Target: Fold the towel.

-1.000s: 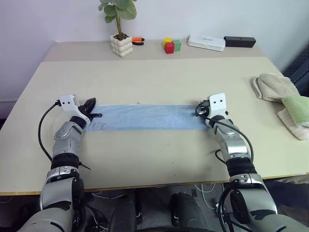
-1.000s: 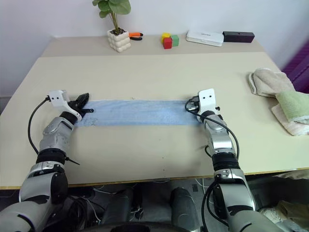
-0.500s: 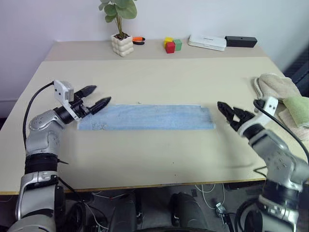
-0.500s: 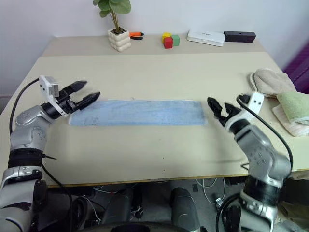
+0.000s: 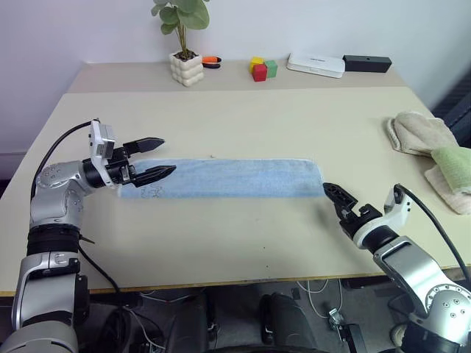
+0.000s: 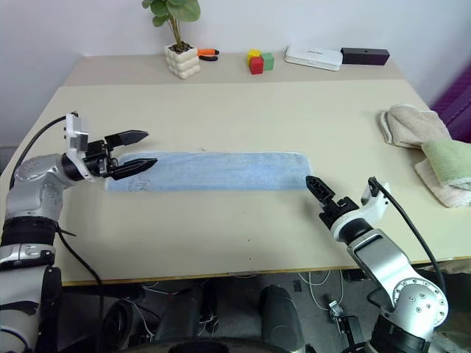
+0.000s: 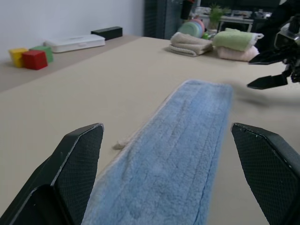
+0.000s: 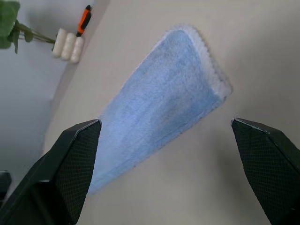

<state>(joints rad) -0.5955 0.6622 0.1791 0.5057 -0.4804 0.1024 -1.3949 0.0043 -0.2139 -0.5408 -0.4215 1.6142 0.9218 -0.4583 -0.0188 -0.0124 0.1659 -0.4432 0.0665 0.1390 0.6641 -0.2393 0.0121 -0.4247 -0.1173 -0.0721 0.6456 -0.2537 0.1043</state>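
Lower right of the frame, the right pincer [image 5: 335,200] has drawn back off the towel's end, fingers apart and empty. At centre left, the left pincer [image 5: 156,158] has likewise let go and hovers spread above the other end. Between them the towel [image 5: 221,179] lies flat across mid-counter [image 5: 243,118] as a long narrow strip, lengthwise fold apparently done; an end-to-end fold looks next. Beige and green cloths [image 5: 434,158] sit at far right.

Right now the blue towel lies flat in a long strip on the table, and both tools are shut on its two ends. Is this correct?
Not quite. The towel does lie flat in a long strip, but the left tool and the right tool are open, holding nothing. The left eye view shows this.
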